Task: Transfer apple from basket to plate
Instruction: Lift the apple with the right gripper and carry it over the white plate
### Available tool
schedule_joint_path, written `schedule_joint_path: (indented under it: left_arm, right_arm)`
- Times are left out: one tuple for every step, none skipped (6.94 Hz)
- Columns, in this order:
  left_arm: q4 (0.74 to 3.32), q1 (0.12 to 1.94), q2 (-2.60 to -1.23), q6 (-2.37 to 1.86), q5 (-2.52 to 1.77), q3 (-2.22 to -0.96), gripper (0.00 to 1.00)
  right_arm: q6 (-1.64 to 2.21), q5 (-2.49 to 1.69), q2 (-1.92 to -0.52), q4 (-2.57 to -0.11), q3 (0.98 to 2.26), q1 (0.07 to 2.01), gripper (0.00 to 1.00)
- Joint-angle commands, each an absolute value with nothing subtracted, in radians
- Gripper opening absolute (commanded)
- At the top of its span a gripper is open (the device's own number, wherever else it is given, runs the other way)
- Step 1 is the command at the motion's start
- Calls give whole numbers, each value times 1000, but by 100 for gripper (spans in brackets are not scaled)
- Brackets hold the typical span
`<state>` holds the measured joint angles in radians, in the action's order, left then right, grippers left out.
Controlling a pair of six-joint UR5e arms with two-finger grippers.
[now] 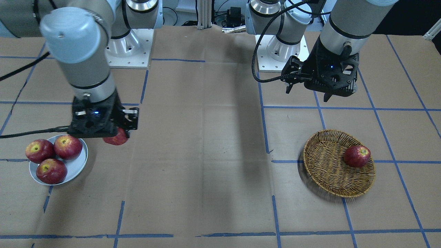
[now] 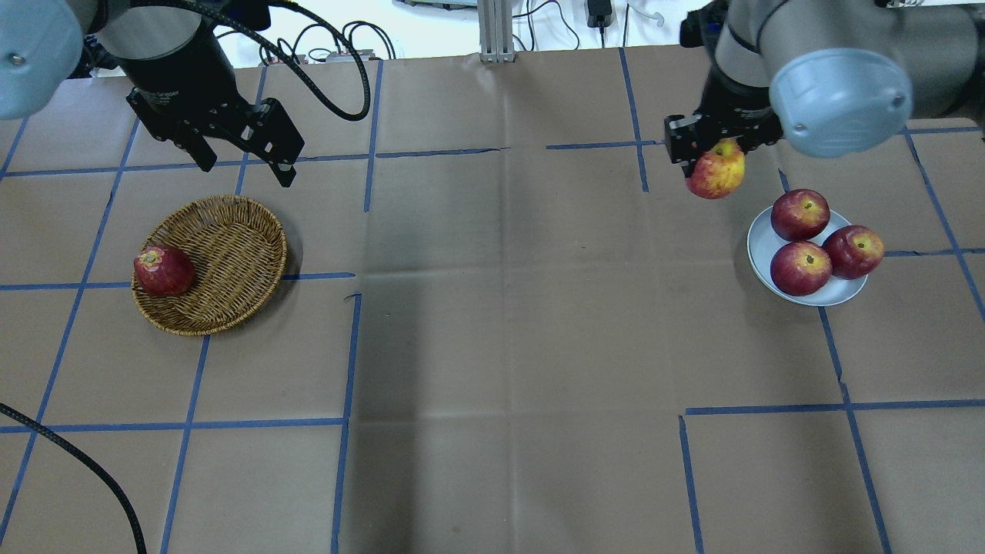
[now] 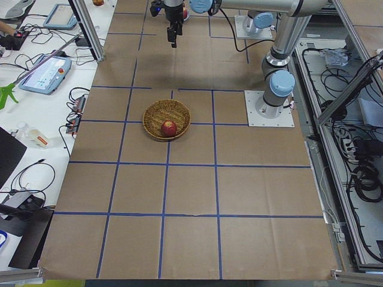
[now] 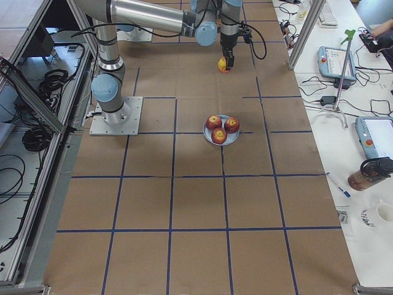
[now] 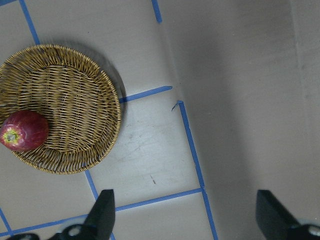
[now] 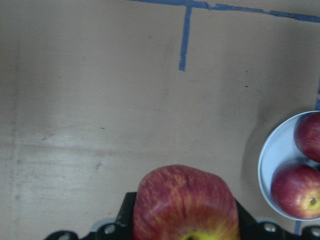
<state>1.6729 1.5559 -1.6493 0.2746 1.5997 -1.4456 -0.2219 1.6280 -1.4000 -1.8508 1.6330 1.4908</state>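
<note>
My right gripper (image 2: 709,154) pinches the streaky red-yellow apple (image 2: 717,173) in the air, near the plate (image 2: 760,240). It seems to hang beside the rim rather than over it, though I can't be sure. Three dark red apples (image 2: 800,214) sit on the plate. My left gripper (image 2: 246,165) hangs with fingers spread, above the table (image 2: 492,346) just behind the basket (image 2: 231,246), which holds a lone dark apple (image 2: 163,271).
</note>
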Motion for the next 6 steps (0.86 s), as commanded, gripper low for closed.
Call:
schedule_joint_path:
  left_arm:
    - [1674, 1555, -1649, 275, 1600, -1445, 99]
    - [1674, 1554, -1649, 275, 1600, -1445, 99]
    - [1674, 1555, -1649, 275, 1600, -1445, 99]
    - [1674, 1554, -1649, 275, 1600, -1445, 99]
    - [1674, 1555, -1649, 275, 1600, -1445, 99]
    - [1674, 1555, -1649, 275, 1600, -1445, 99]
  right_arm:
    - [-467, 1623, -1402, -1850, 1657, 1279, 61]
    - [-551, 1621, -1390, -1851, 1657, 1208, 61]
    - [-583, 1623, -1356, -1864, 1681, 1189, 60]
    - [-587, 1624, -1333, -1938, 1731, 1180, 60]
    - [-598, 1623, -1328, -1977, 1771, 1169, 60]
    - [-600, 1624, -1325, -2032, 1795, 1158, 60]
